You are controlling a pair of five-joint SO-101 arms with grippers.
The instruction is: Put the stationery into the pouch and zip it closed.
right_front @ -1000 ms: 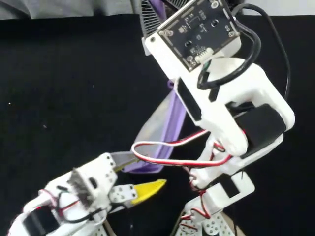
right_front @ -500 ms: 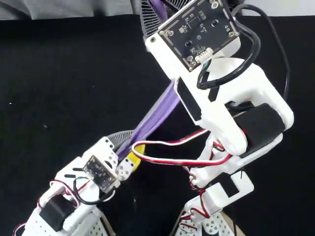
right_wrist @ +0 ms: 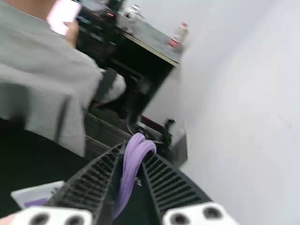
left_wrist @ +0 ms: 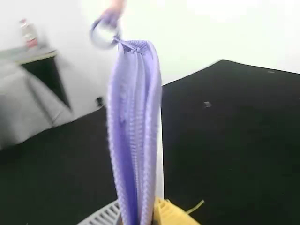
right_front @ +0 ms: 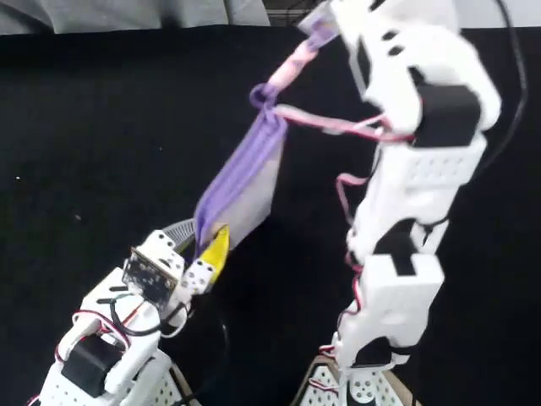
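A purple pouch (right_front: 241, 182) hangs stretched in the air between both arms. My left gripper (right_front: 201, 243) is shut on its lower end, yellow finger (right_front: 217, 249) on one side and grey ribbed finger on the other. In the left wrist view the pouch (left_wrist: 133, 140) rises from that gripper (left_wrist: 136, 218), its zipper edge facing the camera, up to a ring (left_wrist: 104, 32) at the top. My right gripper (right_front: 325, 17) is high at the back, shut on the purple pull strap (right_front: 287, 72). The right wrist view has its black ribbed fingers (right_wrist: 101, 176) pressed on the strap (right_wrist: 133, 154).
The black table (right_front: 101, 127) lies below both arms. A grey cloth (right_front: 127, 13) runs along its far edge. The right arm's tall white body (right_front: 406, 211) with red and white cables stands to the right of the pouch.
My left gripper closed on the pouch's lower end and sank slightly. The right arm swung back and slightly down, drawing the strap away and stretching the pouch taut.
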